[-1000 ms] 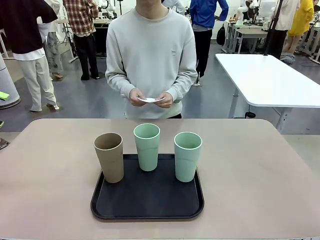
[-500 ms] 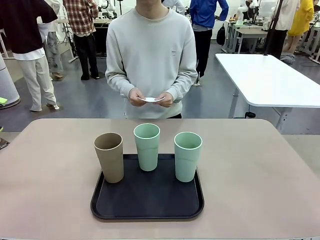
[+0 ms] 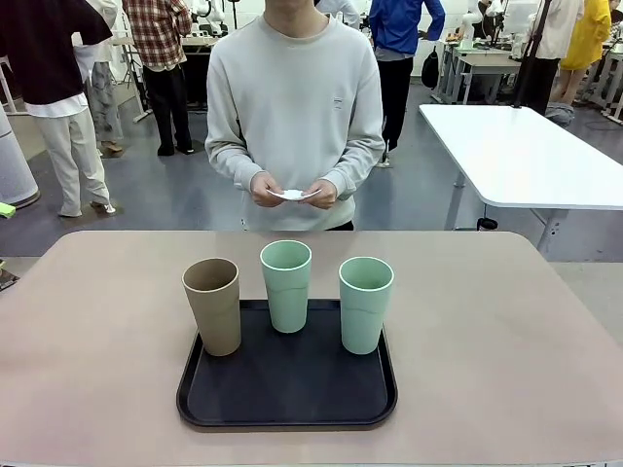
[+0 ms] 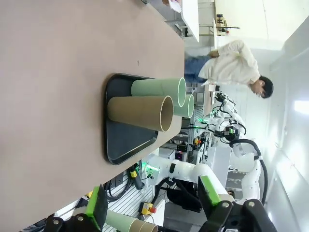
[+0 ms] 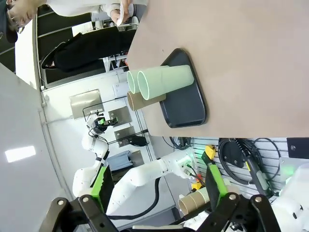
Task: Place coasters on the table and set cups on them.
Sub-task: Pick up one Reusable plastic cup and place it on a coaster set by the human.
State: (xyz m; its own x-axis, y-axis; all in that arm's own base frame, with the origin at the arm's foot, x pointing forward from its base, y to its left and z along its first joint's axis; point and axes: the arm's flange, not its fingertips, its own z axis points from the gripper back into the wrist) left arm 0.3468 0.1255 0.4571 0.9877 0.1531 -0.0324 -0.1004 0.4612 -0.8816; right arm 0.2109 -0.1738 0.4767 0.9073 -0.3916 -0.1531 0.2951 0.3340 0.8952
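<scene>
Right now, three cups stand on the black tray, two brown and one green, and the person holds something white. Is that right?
Not quite. The front view shows one tan-brown cup and two mint green cups. All three do stand on the black tray, and the person holds white coasters.

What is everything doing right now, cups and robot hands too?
Tan cup: upright, empty, on the tray.
Middle mint cup: upright, empty, on the tray.
Right mint cup: upright, empty, on the tray.
Coasters: held in the person's hands.
Left gripper: open, holding nothing.
Right gripper: open, holding nothing.
</scene>
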